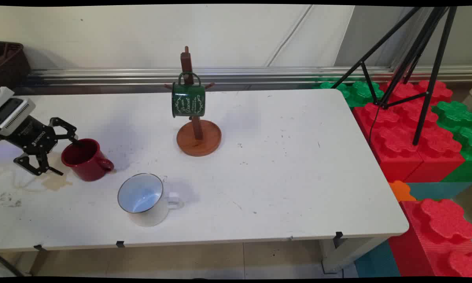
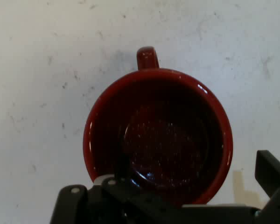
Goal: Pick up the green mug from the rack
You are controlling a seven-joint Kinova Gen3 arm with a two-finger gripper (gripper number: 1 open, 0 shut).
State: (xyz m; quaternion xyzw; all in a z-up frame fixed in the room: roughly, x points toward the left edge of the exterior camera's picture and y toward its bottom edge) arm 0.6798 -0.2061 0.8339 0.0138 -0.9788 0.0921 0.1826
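The gripper (image 1: 65, 156) sits low over the left end of the white desk (image 1: 283, 165), pointing toward the right, with its fingers (image 1: 71, 138) spread wide. One finger reaches to the rim of the red mug (image 1: 87, 160), its tip at or just inside the mouth, while the other finger lies nearer the desk's front edge, beside the mug's left side and close to the desk top. The red mug stands upright with its open mouth turned up and its handle pointing away, to the right. In the hand view the red mug (image 2: 158, 135) fills the middle, its dark speckled inside open to the camera and its handle at the top, and the gripper (image 2: 186, 207) shows as black linkage along the bottom edge with the mug's rim between its two sides. A brownish stain (image 1: 57, 181) marks the desk just below the gripper. Near the red mug, toward the desk's front, a white mug (image 1: 145, 198) stands upright with its bluish inside showing and its handle to the right. Farther back, at mid desk, a wooden mug stand (image 1: 198, 137) with a round base carries a green mug (image 1: 188, 99) hung on a peg. Red and green foam blocks (image 1: 413, 129) and a black tripod (image 1: 413, 67) stand beyond the desk's right end.
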